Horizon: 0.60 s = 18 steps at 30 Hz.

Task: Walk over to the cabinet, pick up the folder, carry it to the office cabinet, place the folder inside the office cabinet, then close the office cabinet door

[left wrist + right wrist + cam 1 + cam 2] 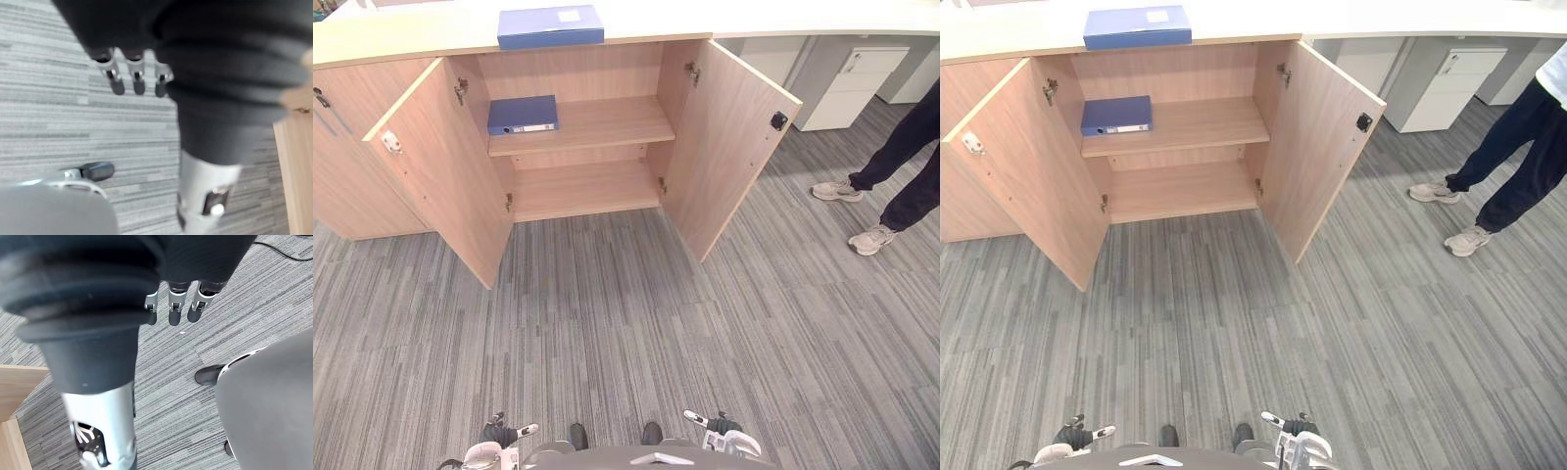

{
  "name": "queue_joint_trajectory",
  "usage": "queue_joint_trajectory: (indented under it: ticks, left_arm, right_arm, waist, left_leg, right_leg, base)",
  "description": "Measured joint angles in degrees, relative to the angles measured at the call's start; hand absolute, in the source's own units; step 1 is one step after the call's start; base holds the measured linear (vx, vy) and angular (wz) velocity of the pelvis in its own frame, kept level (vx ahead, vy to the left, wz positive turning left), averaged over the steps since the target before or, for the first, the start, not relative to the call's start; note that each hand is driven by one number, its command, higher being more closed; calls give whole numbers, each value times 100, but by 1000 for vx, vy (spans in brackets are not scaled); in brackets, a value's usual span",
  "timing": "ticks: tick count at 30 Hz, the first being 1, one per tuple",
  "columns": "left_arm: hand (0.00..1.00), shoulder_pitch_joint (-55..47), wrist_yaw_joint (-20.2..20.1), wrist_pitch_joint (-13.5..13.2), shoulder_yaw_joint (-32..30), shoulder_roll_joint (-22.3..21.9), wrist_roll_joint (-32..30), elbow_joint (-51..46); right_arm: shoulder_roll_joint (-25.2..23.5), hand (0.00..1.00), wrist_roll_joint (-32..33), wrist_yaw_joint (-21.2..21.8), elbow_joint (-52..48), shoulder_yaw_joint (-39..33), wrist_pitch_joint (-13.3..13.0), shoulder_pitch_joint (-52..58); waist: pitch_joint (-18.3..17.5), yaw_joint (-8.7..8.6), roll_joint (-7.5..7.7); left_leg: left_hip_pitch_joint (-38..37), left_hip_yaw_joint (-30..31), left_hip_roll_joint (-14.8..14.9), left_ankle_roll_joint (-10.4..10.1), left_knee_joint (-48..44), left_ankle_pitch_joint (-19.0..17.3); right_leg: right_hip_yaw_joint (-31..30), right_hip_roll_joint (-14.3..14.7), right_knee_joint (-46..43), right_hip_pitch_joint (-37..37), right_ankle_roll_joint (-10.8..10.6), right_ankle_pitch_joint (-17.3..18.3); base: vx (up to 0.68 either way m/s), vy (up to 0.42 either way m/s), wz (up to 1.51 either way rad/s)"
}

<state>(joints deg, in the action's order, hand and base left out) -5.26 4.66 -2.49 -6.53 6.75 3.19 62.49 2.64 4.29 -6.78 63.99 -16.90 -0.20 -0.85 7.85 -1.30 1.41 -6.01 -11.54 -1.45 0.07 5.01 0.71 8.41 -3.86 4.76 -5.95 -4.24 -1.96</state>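
A blue folder [551,26] lies flat on the light countertop above the open wooden cabinet [592,191]. A second blue folder [523,115] lies on the left of the upper shelf inside. Both cabinet doors stand wide open, the left door [440,166] and the right door [724,137]. My left hand [499,433] and right hand [722,427] hang low at my sides, far from the cabinet. In the wrist views the left hand's fingers [137,81] and the right hand's fingers [175,313] hang straight over the carpet and hold nothing.
Grey striped carpet [626,333] stretches between me and the cabinet. A person's legs and light shoes [886,191] stand at the right. A white drawer unit [852,88] sits under the desk behind the right door.
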Motion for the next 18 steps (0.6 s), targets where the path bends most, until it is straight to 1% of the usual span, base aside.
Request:
queue_joint_trajectory:
  ticks: [3,7,9,10,11,13,14,15,16,17,18]
  left_arm:
    - [0,5,1,-2,0,0,2,-10]
    - [0,7,0,-8,2,6,2,-66]
    - [0,4,-1,-10,2,17,1,-85]
    - [0,1,1,-10,2,19,1,-88]
    - [0,1,2,-10,2,27,2,-94]
    - [0,7,1,-10,5,48,6,-111]
    - [0,35,1,-11,17,54,16,-122]
    - [0,58,2,-11,54,61,30,-120]
    - [0,71,2,-11,75,68,45,-119]
    - [0,124,3,-12,149,84,56,-121]
    - [0,183,5,-13,229,89,67,-131]
  right_arm:
    - [1,0,-10,0,0,-1,5,6]
    - [2,0,-25,-1,-3,-1,39,4]
    - [0,0,-28,-1,-6,-3,43,-6]
    - [4,0,-37,-3,-6,-6,44,-4]
    - [3,0,-88,-3,-10,-12,45,-4]
    - [-6,0,-148,-1,-43,-18,41,-26]
    - [-15,0,-154,0,-71,-18,40,-42]
    - [-13,0,-177,3,-113,-22,40,-62]
    - [-16,0,-193,5,-163,-19,39,-74]
    - [-17,0,-196,5,-235,-14,34,-117]
    - [-6,0,-198,2,-242,-2,6,-180]
  waist:
    - [4,31,11]
    - [-22,88,40]
    - [-12,94,58]
    - [-13,98,62]
    - [-13,108,61]
    - [-7,105,68]
    - [14,94,95]
    - [43,107,69]
    - [63,106,48]
    - [134,82,13]
    - [228,35,-31]
  left_leg:
    - [56,-10,-8,35,0,-29]
    - [205,-76,-22,80,-2,-110]
    - [216,-99,-44,80,-6,-149]
    - [218,-113,-65,82,-40,-200]
    - [218,-125,-83,104,-44,-265]
    - [217,-127,-123,149,-109,-399]
    - [310,-116,-140,186,-417,-578]
    - [320,-114,-136,188,-654,-748]
    - [298,-105,-137,185,-739,-801]
    - [201,-77,-126,211,-853,-863]
    - [36,74,-111,356,-893,-961]
  right_leg:
    - [-5,-6,22,23,28,47]
    - [-32,-30,16,202,-4,80]
    - [-58,-57,-18,252,-74,83]
    - [-79,-87,-43,273,-145,114]
    - [-103,-115,-182,344,-150,187]
    - [-134,-204,-717,569,-237,495]
    - [-126,-300,-1180,735,-314,707]
    - [-121,-366,-1788,936,-366,875]
    - [-114,-406,-2177,1062,-384,934]
    - [-92,-491,-3072,1355,-364,949]
    - [42,-550,-3865,1641,-217,1130]
  base:
    - [-63,-14,-2]
    - [21,-2,-8]
    - [143,18,-8]
    - [144,32,-8]
    - [161,50,-12]
    - [177,70,-4]
    - [272,131,6]
    - [278,137,8]
    - [268,145,14]
    - [174,89,31]
    - [221,87,38]
